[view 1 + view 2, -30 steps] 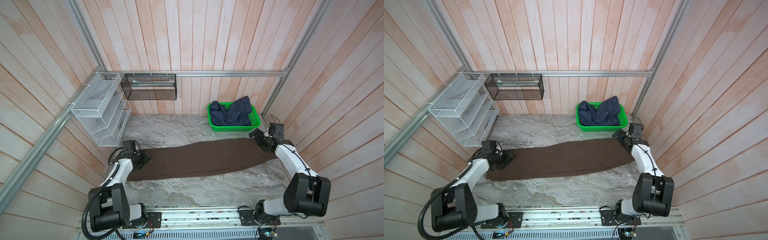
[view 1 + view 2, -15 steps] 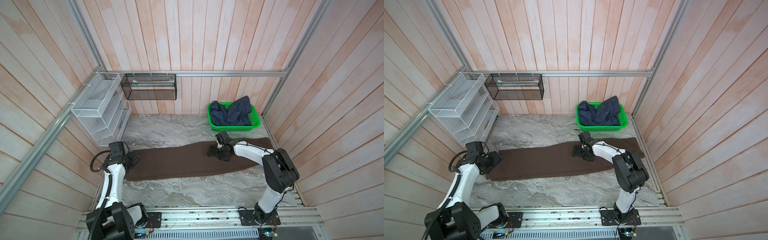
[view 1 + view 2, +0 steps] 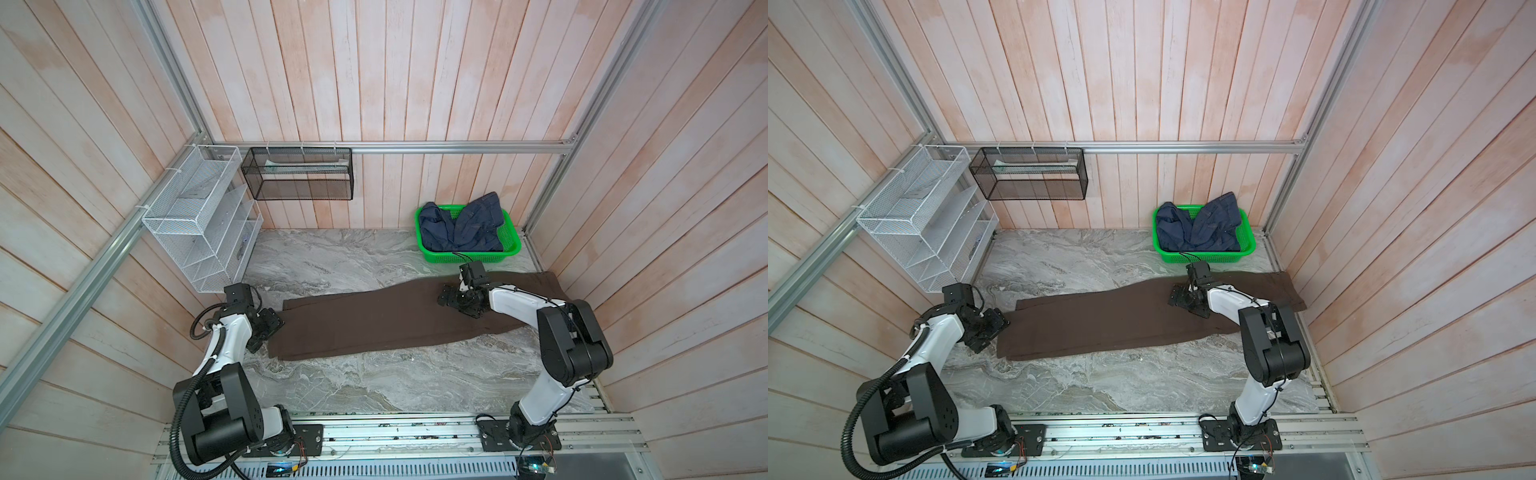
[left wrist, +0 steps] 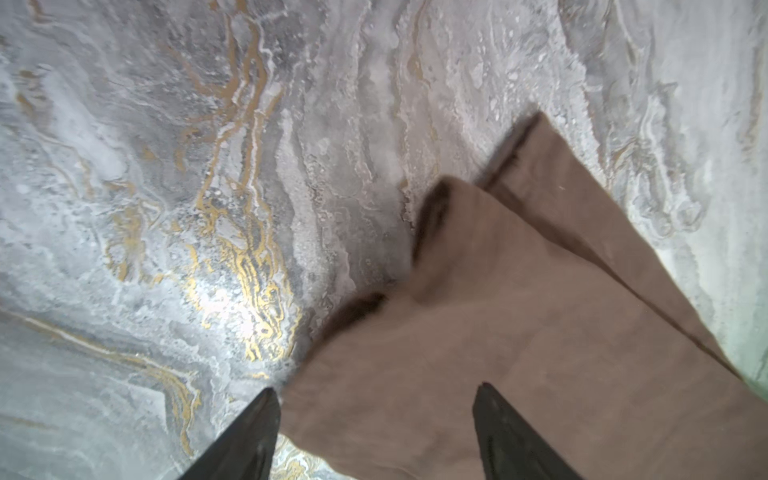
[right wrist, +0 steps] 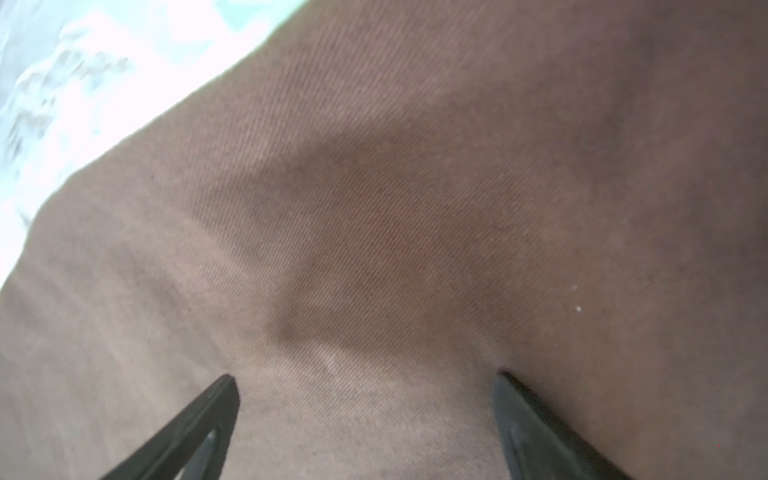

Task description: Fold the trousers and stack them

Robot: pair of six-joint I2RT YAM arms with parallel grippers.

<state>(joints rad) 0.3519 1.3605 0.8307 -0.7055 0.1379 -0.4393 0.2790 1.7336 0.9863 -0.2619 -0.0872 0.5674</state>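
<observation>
Since a second ago our right gripper [image 3: 446, 301] has swung inward from the three-o'clock end of the trousers [image 3: 374, 326], which lie flat from nine to three. Its jaws are wide, gripping nothing, forearm low. Our left gripper [image 3: 276, 330] hovers spread at the nine-o'clock hems; a crosswise fold looks next.

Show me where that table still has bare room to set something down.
Bare table lies between the trousers and the front rail, and behind them between white rack and green basket. Crowded: the middle, with trousers, left gripper and right gripper.
</observation>
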